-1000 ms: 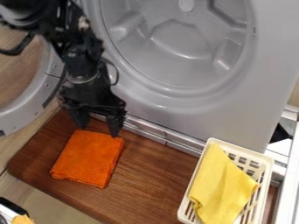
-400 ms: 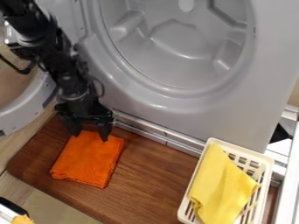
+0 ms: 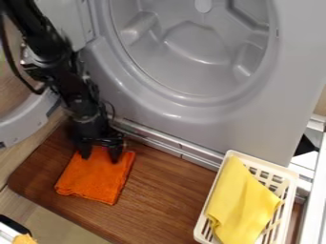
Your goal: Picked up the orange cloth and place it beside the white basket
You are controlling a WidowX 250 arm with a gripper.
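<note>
One end effector [image 3: 100, 158], spread apart, over far edge of orange cloth [image 3: 96, 180]

Orange cloth [image 3: 96, 180], yellow cloth [image 3: 240, 205], cream basket [image 3: 264, 163]; brown wood-grained board [image 3: 168, 195]

A laundry spot, shown by a front-loading drum machine [image 3: 172, 108] with its door [image 3: 25, 123] open.

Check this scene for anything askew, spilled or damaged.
Nothing looks spilled or damaged. Only the yellow cloth looks untidy: it lies askew and loosely bunched in the white basket. The orange cloth lies flat on the wooden board, with the pincer at its upper edge, which suits the task.
</note>
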